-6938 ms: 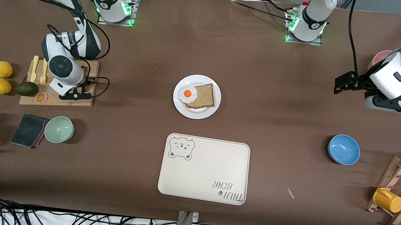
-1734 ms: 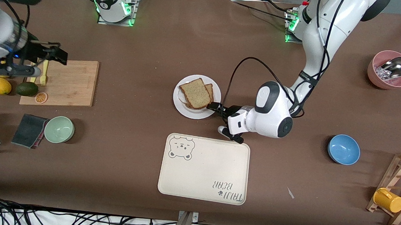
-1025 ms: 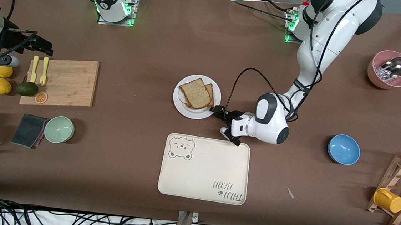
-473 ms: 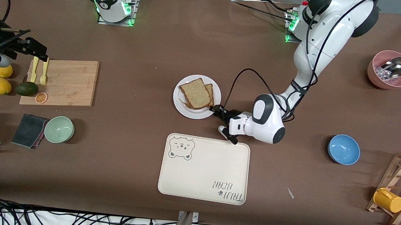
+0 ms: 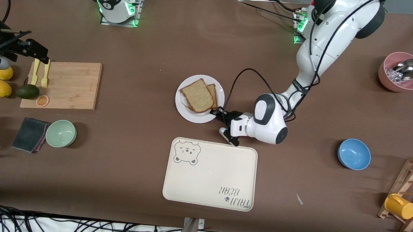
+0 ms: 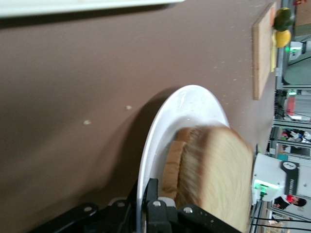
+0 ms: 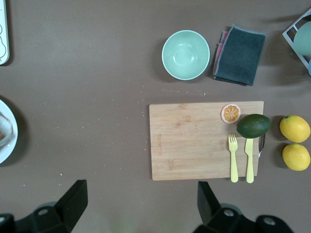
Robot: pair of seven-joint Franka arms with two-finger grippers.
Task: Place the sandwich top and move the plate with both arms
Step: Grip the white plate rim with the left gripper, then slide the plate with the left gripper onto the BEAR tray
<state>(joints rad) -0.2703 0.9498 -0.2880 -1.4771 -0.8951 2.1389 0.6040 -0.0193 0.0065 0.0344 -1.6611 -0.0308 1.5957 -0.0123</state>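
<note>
The white plate sits mid-table. The sandwich top, a pale tan slice with a dark crust, lies on the darker slice; the egg is hidden under it. My left gripper is shut on the plate's rim at the edge nearer the left arm's end. In the left wrist view the plate runs between the jaws of the left gripper, with the sandwich top beside it. My right gripper hangs open and empty over the cutting board's edge; it also shows in the right wrist view.
The cream bear tray lies nearer the front camera than the plate. A blue bowl and a pink bowl with a spoon are toward the left arm's end. A green bowl, lemons and an avocado are toward the right arm's end.
The top slice now covers the egg, which earlier lay bare. In the last half second the plate and my left gripper shifted slightly toward the right arm's end. The right arm stayed still.
</note>
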